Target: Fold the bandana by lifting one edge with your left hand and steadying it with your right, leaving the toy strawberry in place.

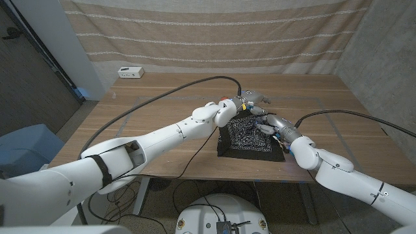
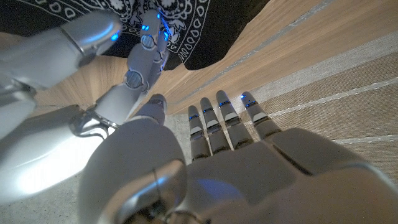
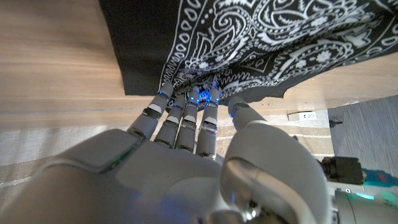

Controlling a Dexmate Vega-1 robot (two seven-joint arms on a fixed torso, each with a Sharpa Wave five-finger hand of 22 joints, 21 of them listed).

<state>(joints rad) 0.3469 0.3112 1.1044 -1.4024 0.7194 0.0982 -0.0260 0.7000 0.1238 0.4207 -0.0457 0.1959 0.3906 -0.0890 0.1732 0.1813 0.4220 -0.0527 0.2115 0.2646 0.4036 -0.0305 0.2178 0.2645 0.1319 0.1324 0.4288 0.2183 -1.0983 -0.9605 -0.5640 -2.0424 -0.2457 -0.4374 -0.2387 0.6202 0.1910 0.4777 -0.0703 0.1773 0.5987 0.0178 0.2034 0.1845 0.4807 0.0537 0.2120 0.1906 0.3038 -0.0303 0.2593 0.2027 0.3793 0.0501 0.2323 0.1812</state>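
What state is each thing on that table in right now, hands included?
Bandana: spread on the table, partly folded, far edge rumpled.
Left hand: at the bandana's far edge, fingers straight, holding nothing.
Right hand: fingertips on the bandana's edge.
White box: lying at the far corner.

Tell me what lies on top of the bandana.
The right robot hand has its fingertips on the bandana. No toy strawberry can be made out; both hands cover its far edge.

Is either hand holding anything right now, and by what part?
Left hand holds nothing, its fingers straight. Right hand has its fingertips on the bandana edge; a grip cannot be told.
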